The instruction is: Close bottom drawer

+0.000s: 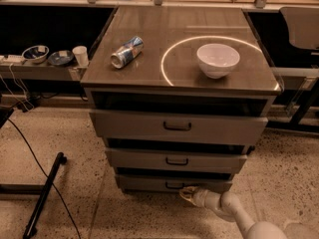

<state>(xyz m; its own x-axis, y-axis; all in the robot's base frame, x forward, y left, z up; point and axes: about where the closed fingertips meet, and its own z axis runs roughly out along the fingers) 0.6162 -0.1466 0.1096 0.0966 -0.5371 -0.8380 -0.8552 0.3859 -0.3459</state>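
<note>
Your bottom drawer [144,184] sits lowest in the cabinet [149,76], right under the middle drawer [134,159], w/ a dark gap showing above its front. It looks mostly in; can't tell from this angle whether it's fully home.

The gripper [187,193] is down at floor level, at the drawer front just right of the small dark handle [174,185], apparently touching the face. It's together.

Handling, as I judge it: a shallow, rigid box on slides, prob. light, so it should roll w/ a modest push. No need to grab anything. Press flat on the front panel, near centre by the handle, so it doesn't rack sideways and bind. Push straight in, not down. The face is smooth, so a glancing contact could slip off.

The bowl [217,59] and can [126,52] on top may rattle if you slam it, so go easy.
</note>
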